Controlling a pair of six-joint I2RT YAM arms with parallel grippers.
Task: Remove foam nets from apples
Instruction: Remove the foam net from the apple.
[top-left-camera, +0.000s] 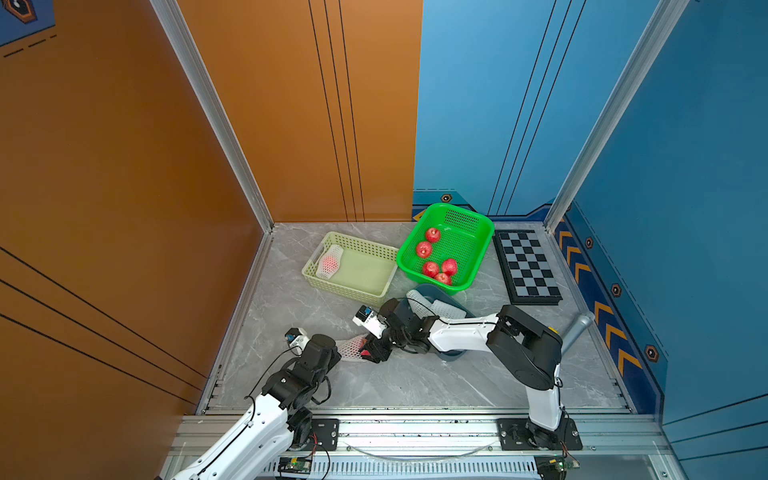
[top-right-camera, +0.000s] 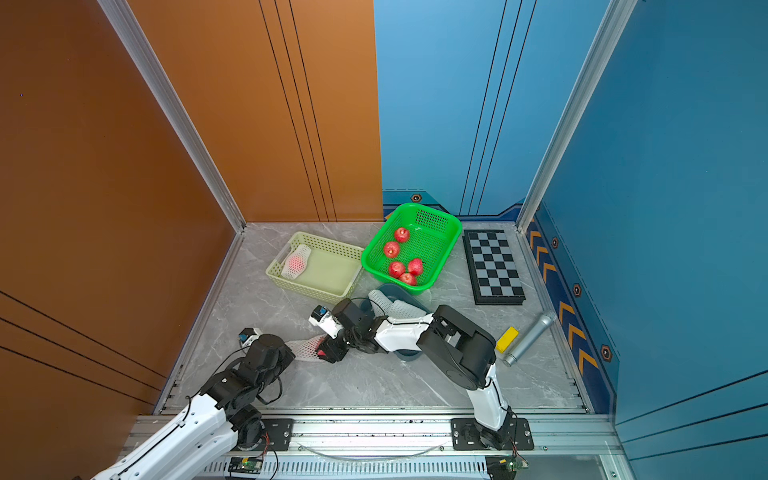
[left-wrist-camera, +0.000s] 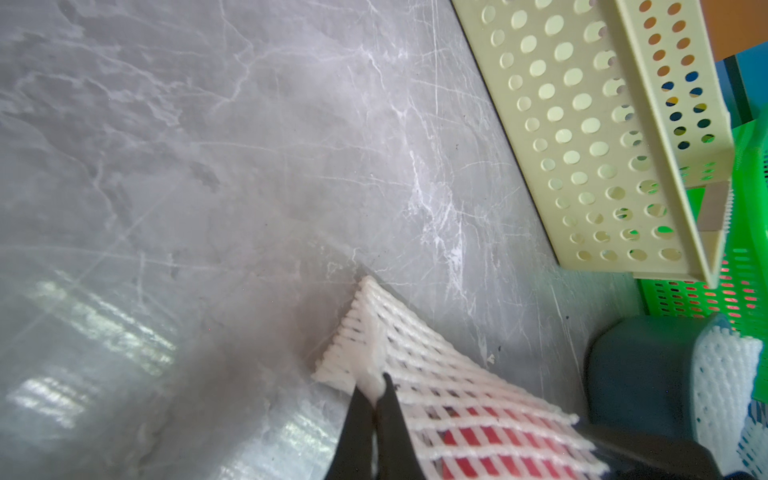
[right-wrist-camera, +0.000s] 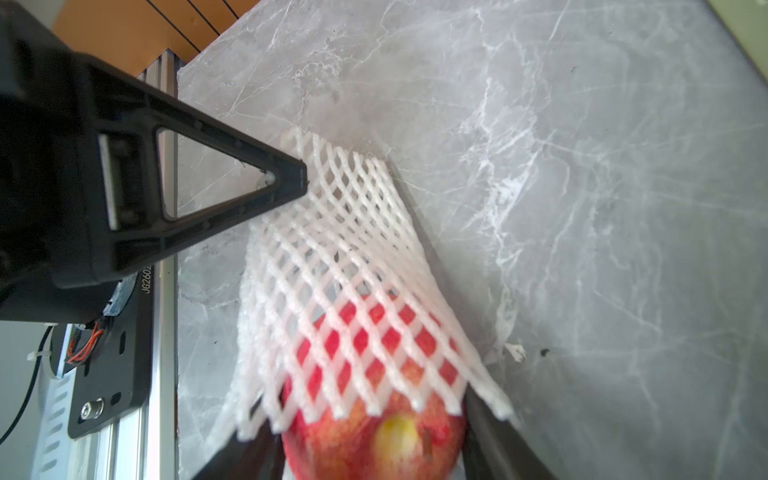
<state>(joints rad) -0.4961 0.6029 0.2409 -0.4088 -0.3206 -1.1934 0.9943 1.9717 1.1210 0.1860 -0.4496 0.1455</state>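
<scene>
Beneath everything, a grey marble-patterned bench (top-left-camera: 415, 382). Reaching in from its front edge, two white-and-black arms, meeting left of the middle in the front half.

Toward the back left corner, a pale yellow perforated plastic basket (top-left-camera: 361, 246), holding at its left end one netted apple (top-left-camera: 329, 262), pinkish through white mesh. Just beside that basket's right end, at the back edge, a green plastic mesh basket (top-left-camera: 461, 218) with five bare red apples (top-left-camera: 424, 249) inside, three of them clustered at its near end. By the back right corner, a flat black-and-grey chessboard (top-left-camera: 525, 266).

Just in front of the green basket, a dark blue-grey round bin (top-left-camera: 432, 291) with empty white foam nets (top-left-camera: 442, 308) draped in it, partly behind the right arm. Along the right edge, in a top view, a silver metal cylinder (top-right-camera: 530, 338) lying tilted, with a small yellow block (top-right-camera: 507, 340) just beside it.

Between the two hands, a white foam mesh sleeve (right-wrist-camera: 332, 249), stretched low over the bench. Pinched at its far end by the left hand (left-wrist-camera: 380, 395), fingers pressed together on the foam. At the sleeve's open end, a red speckled apple (right-wrist-camera: 374, 449), partly out, stem dimple showing. Right hand (right-wrist-camera: 365, 409) closed around that apple, one black finger on each side.
</scene>
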